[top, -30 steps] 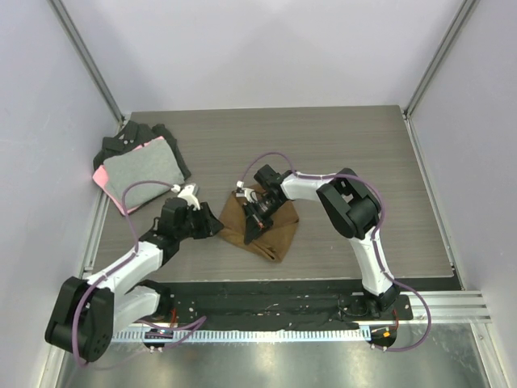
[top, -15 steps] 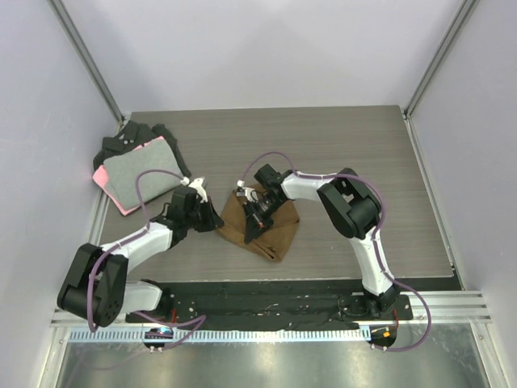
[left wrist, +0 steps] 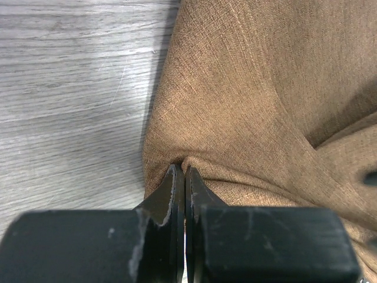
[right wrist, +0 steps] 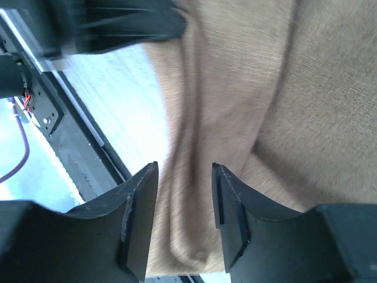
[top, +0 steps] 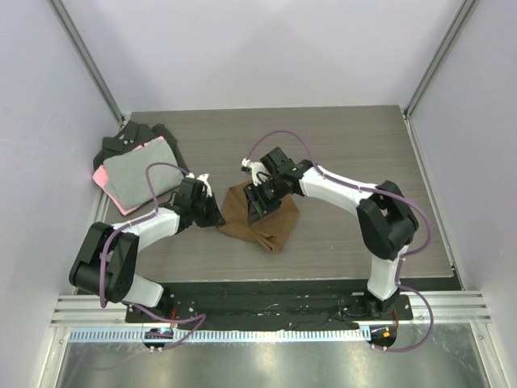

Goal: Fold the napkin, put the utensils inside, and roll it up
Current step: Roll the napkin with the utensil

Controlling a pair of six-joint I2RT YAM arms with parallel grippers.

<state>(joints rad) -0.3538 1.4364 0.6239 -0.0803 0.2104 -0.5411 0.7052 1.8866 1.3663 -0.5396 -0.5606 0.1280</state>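
Observation:
The brown napkin (top: pixel 262 222) lies bunched and partly folded in the middle of the table. My left gripper (top: pixel 216 217) is at its left edge. In the left wrist view that gripper (left wrist: pixel 184 172) is shut, pinching a puckered fold of the napkin (left wrist: pixel 247 88). My right gripper (top: pixel 260 199) hovers over the napkin's upper middle. In the right wrist view it (right wrist: pixel 184 171) stands open, with the napkin (right wrist: pixel 294 88) below it and nothing between the fingers. The utensils are hidden.
A grey cloth with a pink edge (top: pixel 141 171) lies on black cloths (top: pixel 121 144) at the back left. The black base rail (top: pixel 266 295) runs along the near table edge. Side walls stand close on both sides.
My left gripper came down at the napkin's left edge and shut on it. My right gripper let go of the napkin and opened, and its arm swung out to the right.

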